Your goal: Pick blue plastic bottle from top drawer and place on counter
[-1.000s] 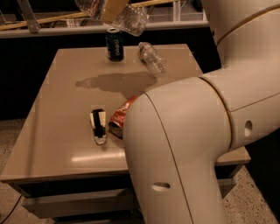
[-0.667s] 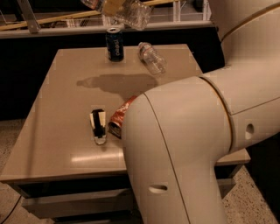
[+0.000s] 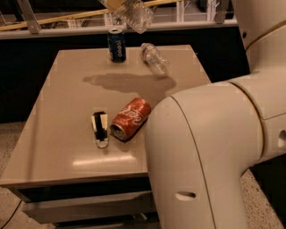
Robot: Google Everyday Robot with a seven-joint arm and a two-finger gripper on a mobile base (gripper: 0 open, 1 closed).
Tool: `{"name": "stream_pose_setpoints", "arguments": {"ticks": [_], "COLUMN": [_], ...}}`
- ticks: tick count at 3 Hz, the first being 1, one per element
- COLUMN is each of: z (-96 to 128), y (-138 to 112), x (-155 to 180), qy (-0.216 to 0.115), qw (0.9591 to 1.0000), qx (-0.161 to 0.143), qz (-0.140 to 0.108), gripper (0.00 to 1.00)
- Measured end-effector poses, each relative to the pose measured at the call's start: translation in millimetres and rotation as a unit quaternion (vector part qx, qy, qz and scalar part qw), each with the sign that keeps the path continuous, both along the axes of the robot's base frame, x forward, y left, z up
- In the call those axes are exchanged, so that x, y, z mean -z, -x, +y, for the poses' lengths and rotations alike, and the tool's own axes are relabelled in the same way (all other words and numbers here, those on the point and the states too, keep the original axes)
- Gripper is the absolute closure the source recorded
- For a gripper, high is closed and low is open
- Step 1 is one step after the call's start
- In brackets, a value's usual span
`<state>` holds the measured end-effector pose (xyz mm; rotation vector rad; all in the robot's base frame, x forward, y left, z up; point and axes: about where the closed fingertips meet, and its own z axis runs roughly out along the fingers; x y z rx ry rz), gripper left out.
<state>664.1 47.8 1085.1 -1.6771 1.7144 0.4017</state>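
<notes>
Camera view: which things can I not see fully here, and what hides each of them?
Gripper, at the top edge holding the raised bottle: mostly cut off by that edge.
Drawer: its right part is behind the robot's arm; its inside is out of sight.
Counter: the front right corner is behind the same arm.
Small black and white thing beside the red can: too small to identify.

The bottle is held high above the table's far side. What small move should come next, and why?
Probably lower it slowly toward the counter. The gripper holds the blue plastic bottle tilted, high above the far edge, so it is not yet placed. The blue soda can stands and a second bottle lies just below, so aim at bare surface in front of them.
</notes>
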Motion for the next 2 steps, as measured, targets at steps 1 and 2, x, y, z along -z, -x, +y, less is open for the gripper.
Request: {"name": "stream_pose_setpoints", "arguments": {"ticks": [1, 2], "z": [-7.7, -14.7], "y": [-20.1, -28.3], "x": [7.8, 6.6], "qy": [-0.05, -0.101], "qw": [0.9984, 0.993], "qx": [0.025, 0.057], "qz": [-0.004, -0.021], "gripper": [1.0, 1.0]}}
